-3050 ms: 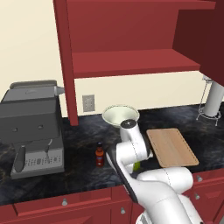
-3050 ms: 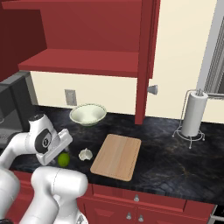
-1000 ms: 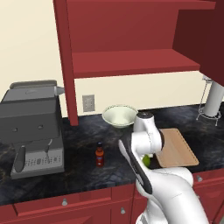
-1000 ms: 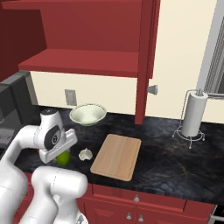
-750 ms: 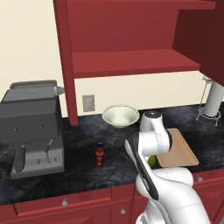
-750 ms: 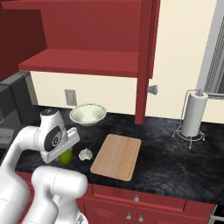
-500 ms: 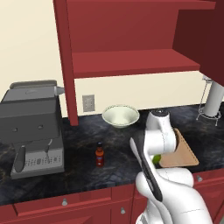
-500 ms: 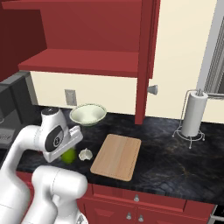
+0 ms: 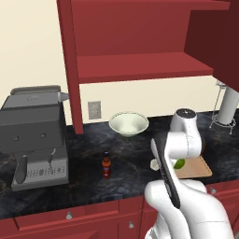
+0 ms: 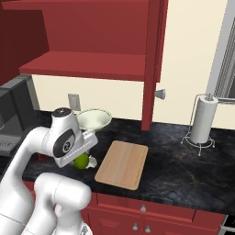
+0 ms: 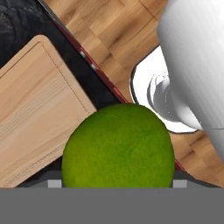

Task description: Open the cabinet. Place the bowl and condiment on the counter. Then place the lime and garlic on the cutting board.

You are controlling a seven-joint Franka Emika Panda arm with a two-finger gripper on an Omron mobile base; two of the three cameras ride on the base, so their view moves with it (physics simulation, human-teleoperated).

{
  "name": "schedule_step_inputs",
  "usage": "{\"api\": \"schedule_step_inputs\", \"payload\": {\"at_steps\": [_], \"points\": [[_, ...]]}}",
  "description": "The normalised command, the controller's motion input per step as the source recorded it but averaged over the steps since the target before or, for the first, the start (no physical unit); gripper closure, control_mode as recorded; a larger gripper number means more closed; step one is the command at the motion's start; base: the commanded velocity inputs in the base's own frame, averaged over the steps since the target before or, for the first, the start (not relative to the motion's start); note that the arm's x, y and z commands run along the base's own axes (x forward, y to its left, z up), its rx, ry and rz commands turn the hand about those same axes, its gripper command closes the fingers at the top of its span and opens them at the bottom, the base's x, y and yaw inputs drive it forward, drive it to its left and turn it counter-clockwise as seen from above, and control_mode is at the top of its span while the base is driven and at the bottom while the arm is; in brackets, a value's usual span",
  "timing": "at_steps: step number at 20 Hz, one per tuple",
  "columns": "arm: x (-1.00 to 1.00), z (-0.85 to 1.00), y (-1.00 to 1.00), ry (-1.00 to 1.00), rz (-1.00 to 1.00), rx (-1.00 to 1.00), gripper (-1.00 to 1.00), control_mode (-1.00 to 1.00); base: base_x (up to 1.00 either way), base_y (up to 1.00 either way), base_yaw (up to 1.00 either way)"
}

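The cutting board [image 10: 123,164] serves as landmark; it lies flat on the counter [image 10: 183,170] near the front edge. Beyond its far left corner the bowl [image 10: 94,119] stands upright on the counter below the open cabinet [image 9: 135,60]. Well to the board's left, past the arm, the condiment [image 9: 107,165] stands upright to the right of the coffee machine [image 9: 37,135]. To the board's right a paper towel holder [image 10: 203,120] stands by the wall. A wall outlet [image 9: 94,110] sits behind the bowl.

The lime [image 11: 118,148] is held aloft just off the board's left edge, clamped between the jaws of the gripper [image 10: 86,158], which stand wide around it. In the hand view the fruit covers the fingertips, and the board's corner shows up and to the left of it.

The garlic [image 10: 92,162] lies on the counter touching or just beside the board's left edge; the arm and lime hide most of it, so contact cannot be settled. In the left base view the arm's wrist covers the board's left half, and the lime [image 9: 179,163] shows as a green sliver.

Compared with three seconds ago, the arm has swung toward the board, carrying the lime from the open counter to the board's edge. Bowl, condiment and board are unmoved.
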Motion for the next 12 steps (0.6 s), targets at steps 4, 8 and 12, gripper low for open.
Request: {"api": "schedule_step_inputs", "payload": {"at_steps": [4, 8, 12], "points": [[0.0, 0.08, -0.45, 0.0, -0.04, 0.0, 1.0, -1.0, 0.0, 0.0, 0.0], [0.02, -0.05, -0.39, -0.01, -0.01, 0.0, 1.0, -1.0, 0.0, 0.0, 0.0], [0.01, -0.14, -0.29, -0.05, -0.01, 0.0, 1.0, -1.0, 0.0, 0.0, 0.0]]}}
